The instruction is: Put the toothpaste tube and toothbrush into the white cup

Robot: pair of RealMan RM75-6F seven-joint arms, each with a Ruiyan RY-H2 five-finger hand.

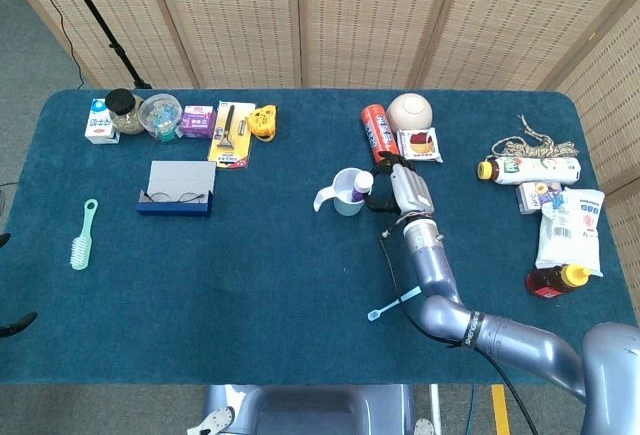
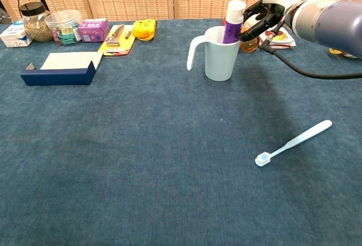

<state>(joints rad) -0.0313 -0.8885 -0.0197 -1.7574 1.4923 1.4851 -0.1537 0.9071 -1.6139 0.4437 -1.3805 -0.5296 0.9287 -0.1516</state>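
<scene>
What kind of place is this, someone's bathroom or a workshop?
Neither, most likely a robot test room. A table under blue cloth carries scattered household goods, among them a white cup with a toothpaste tube in it. Folding woven screens close off the back, and a camera stand is beside them.

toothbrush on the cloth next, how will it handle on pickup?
The toothbrush is thin and lies flat on the blue cloth, so it probably leaves fingers little to get under. It looks like light plastic, likely stiff, and may skid or pivot if nudged. The flat handle seems unlikely to roll.
</scene>
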